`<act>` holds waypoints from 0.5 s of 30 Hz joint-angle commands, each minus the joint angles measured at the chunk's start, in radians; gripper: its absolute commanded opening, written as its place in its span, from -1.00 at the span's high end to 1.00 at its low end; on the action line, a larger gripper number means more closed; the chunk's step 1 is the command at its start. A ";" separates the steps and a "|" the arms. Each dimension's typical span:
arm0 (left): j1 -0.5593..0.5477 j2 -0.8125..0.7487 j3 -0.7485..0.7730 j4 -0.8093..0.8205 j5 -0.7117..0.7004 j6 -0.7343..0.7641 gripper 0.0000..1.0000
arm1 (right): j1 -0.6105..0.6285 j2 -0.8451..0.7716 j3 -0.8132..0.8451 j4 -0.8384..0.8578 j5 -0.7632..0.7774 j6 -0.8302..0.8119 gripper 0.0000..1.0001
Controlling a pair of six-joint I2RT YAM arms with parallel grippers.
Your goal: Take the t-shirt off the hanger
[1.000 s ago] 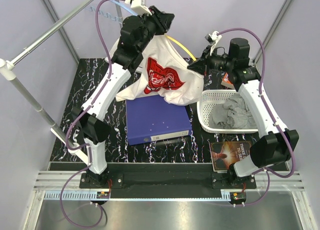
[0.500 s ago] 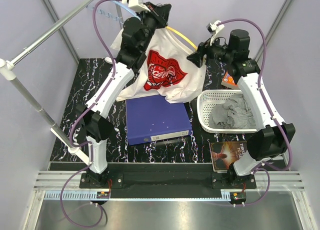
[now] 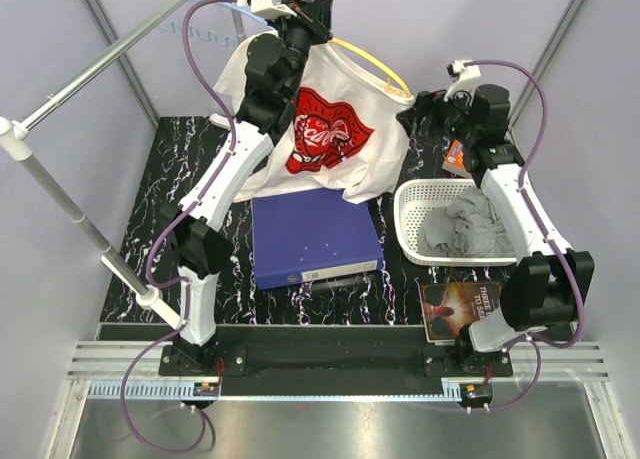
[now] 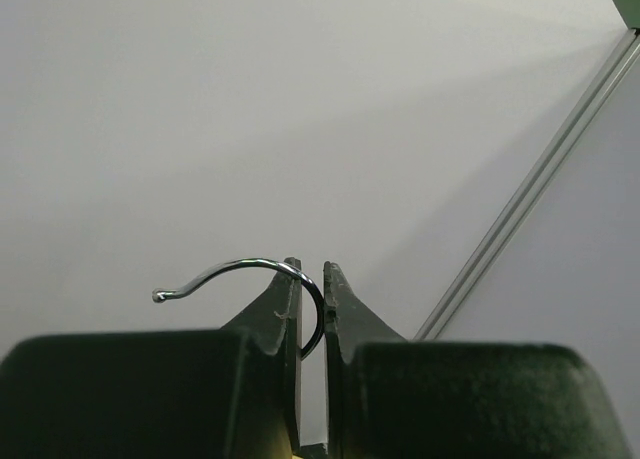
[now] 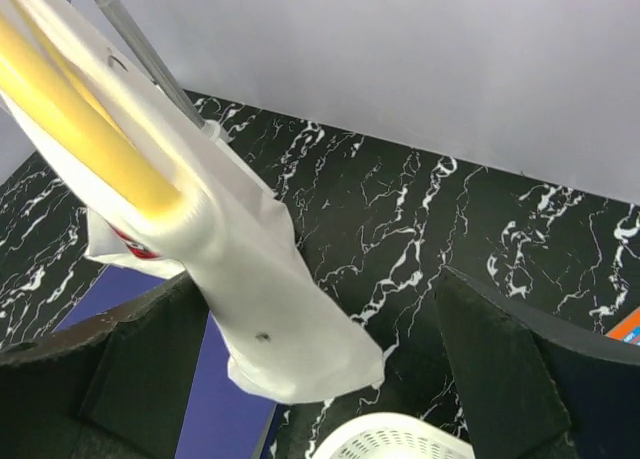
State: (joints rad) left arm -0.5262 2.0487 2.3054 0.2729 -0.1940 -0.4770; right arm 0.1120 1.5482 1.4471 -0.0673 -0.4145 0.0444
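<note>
R tool (image 3: pixel 418 107) backed off, spread | L tool (image 4: pixel 311 271) pinches hanger hook (image 4: pixel 235 266) | t-shirt (image 3: pixel 350 99) white, prob. hung

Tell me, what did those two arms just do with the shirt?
The left gripper, shut on the hanger hook, lifted the t-shirt higher, toward the back. The right gripper drew off rightward and stands open astride a sleeve. The blue binder and the basket stayed put.
</note>
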 commanded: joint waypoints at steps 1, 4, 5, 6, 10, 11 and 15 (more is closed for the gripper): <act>0.009 -0.019 0.097 0.160 -0.044 0.014 1.00 | -0.020 -0.082 -0.138 0.234 -0.078 0.060 -0.99; 0.018 -0.022 0.098 0.166 -0.045 -0.008 1.00 | -0.020 -0.080 -0.220 0.355 -0.159 0.121 -0.99; 0.020 -0.024 0.097 0.166 -0.045 -0.012 1.00 | -0.021 -0.065 -0.228 0.403 -0.212 0.133 -0.97; 0.022 -0.024 0.095 0.167 -0.045 -0.021 1.00 | -0.020 -0.054 -0.228 0.420 -0.236 0.147 -0.94; 0.029 -0.030 0.092 0.173 -0.038 -0.040 1.00 | -0.020 -0.004 -0.189 0.420 -0.209 0.216 -0.48; 0.031 -0.035 0.088 0.175 -0.039 -0.038 1.00 | -0.020 0.004 -0.185 0.420 -0.196 0.219 -0.35; 0.035 -0.041 0.081 0.209 -0.059 -0.044 1.00 | -0.020 0.006 -0.186 0.432 -0.130 0.273 0.64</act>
State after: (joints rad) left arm -0.5007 2.0491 2.3440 0.3107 -0.2195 -0.4965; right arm 0.0879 1.5524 1.2205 0.2779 -0.5880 0.2405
